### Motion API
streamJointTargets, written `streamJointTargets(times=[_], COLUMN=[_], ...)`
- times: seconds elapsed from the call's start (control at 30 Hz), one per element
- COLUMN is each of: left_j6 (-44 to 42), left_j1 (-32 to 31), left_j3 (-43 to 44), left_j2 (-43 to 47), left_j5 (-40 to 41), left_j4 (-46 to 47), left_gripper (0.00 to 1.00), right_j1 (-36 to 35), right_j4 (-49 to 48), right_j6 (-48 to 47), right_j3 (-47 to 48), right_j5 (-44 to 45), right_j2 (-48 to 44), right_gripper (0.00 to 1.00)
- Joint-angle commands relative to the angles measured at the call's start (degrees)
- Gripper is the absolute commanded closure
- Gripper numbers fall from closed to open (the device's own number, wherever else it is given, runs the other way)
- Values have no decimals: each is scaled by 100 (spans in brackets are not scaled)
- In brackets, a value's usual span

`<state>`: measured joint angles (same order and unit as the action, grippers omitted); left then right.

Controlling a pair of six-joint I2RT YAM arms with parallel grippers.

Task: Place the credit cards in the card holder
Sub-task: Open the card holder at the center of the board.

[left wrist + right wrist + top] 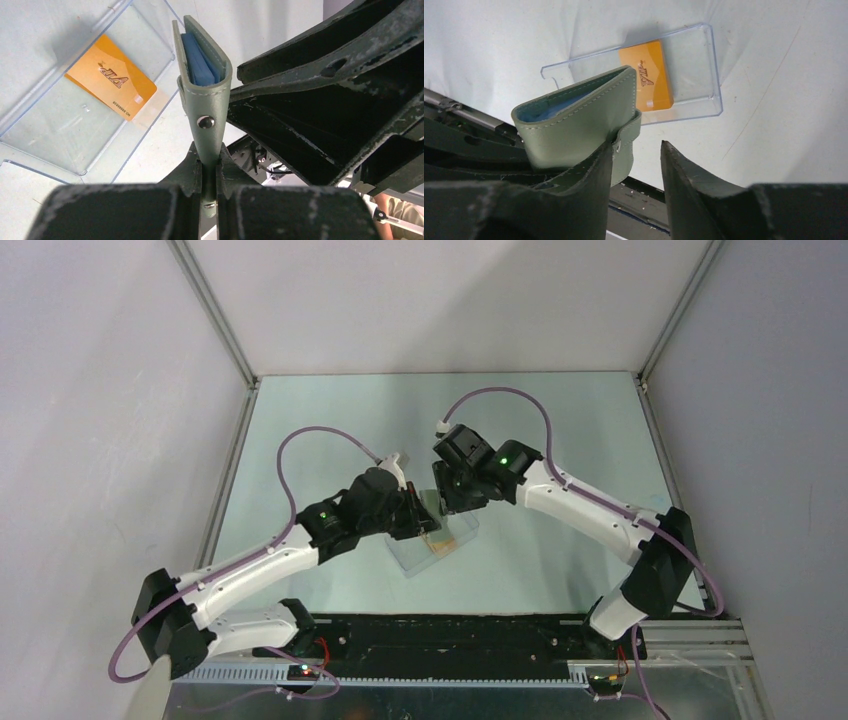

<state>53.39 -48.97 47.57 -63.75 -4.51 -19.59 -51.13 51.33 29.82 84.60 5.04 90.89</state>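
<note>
The grey-green card holder (205,95) stands on edge in the air, its mouth spread and the blue inside showing. My left gripper (209,160) is shut on its lower end. My right gripper (635,141) is open beside the card holder (579,120). Its left finger lies against the holder's outer face, the tab's edge pokes into the gap, and its right finger touches nothing. A small stack of orange credit cards (111,77) lies flat in the clear box below, also visible in the right wrist view (651,75). From above, both grippers meet over the box, left (415,512) and right (450,502).
The clear plastic box (420,558) sits on the pale table (560,430) just under the two grippers, its wall (694,65) near the cards. Side walls and frame posts close the table in on both sides. A black rail runs along the near edge.
</note>
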Motion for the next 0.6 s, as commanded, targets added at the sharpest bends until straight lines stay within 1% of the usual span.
streamJointTargets(times=[0.0,0.07,0.13,0.33,0.4,0.47,0.5,0.53,0.57], left_j6=[-22,-28,-38,-152,-207,-219,-211,-204,-194], left_j1=[-36,-38,-42,-36,-37,-36,-36,-39,-35], left_j3=[132,119,94,91,71,45,30,4,-12], left_j2=[415,499,578,775,818,842,844,839,838], left_j5=[-15,-18,-25,-20,-27,-31,-36,-39,-47], left_j4=[507,517,519,549,593,623,648,662,692], left_gripper=[100,100,100,100,100,100,100,100,100], right_j1=[81,184,441,1151,1382,1605,1672,1781,1830], right_j4=[708,816,858,736,606,449,378,209,135], right_j6=[-153,-122,-101,-274,-376,-492,-595,-633,-661], right_j3=[68,-3,-151,-732,-909,-1020,-1066,-1155,-1200], right_j5=[1333,1526,1612,1431,1168,717,298,77,-286], right_j2=[224,219,166,-227,-538,-867,-1001,-1262,-1405], right_gripper=[61,63,63,63,62,61,59,55,47])
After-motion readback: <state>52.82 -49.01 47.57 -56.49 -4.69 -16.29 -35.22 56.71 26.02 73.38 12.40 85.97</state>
